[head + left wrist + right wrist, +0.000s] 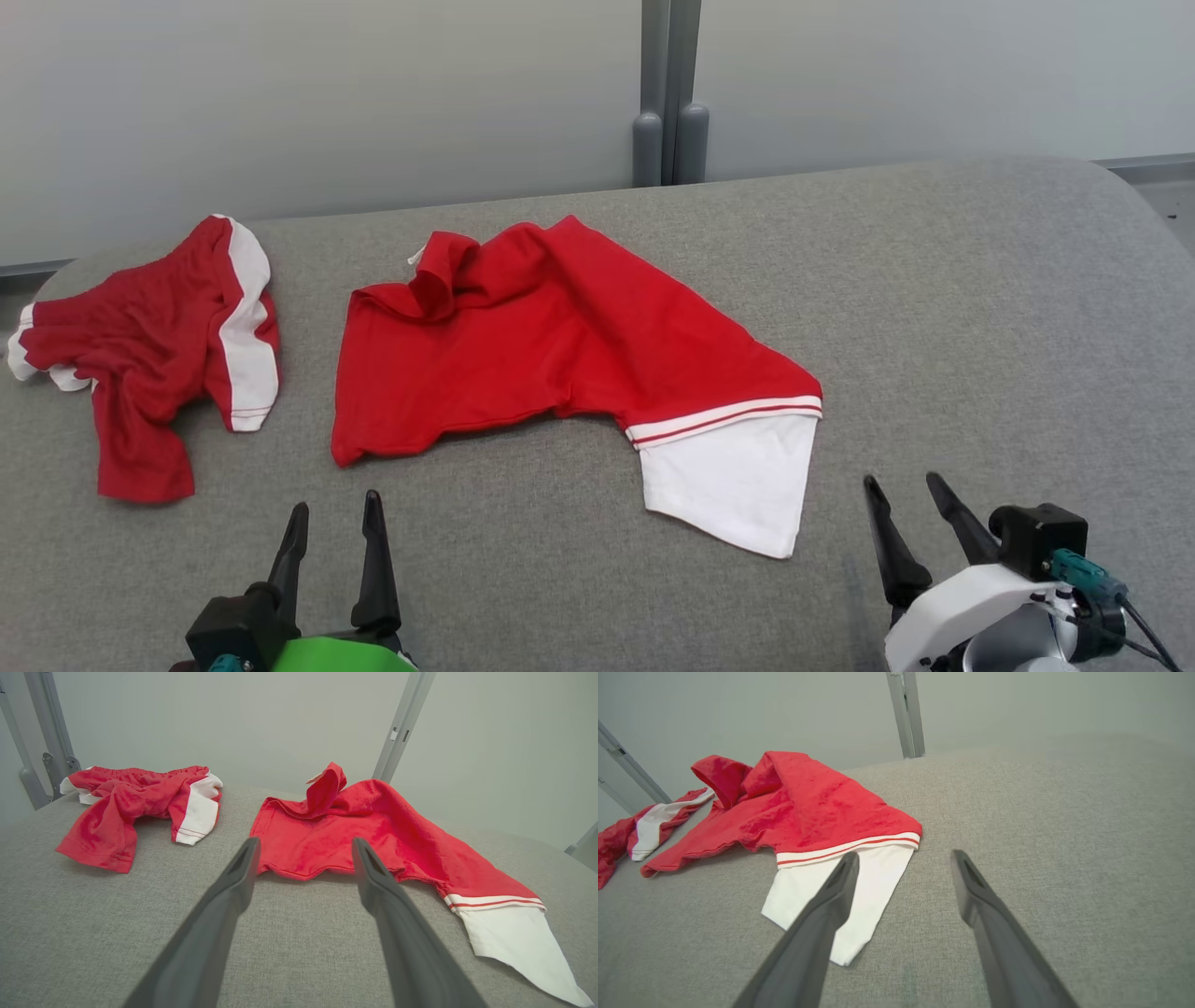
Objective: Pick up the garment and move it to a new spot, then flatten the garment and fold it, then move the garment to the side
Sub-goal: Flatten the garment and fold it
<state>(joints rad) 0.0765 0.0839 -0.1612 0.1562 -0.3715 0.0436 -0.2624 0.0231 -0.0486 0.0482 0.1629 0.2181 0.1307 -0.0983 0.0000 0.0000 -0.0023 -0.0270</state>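
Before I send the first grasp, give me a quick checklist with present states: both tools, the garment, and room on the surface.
1. Left tool open, nothing between its fingers: ok.
2. Right tool open, nothing between its fingers: ok.
3. Large red garment apart from the crumpled red garment: ok, grey surface shows between them.
4. Large red garment lying flat: not ok, its far edge is bunched up and its white end lies skewed.
5. Room for a new spot: ok, open grey surface lies on the robot's right.
6. Which of the two garments is meant: cannot tell.
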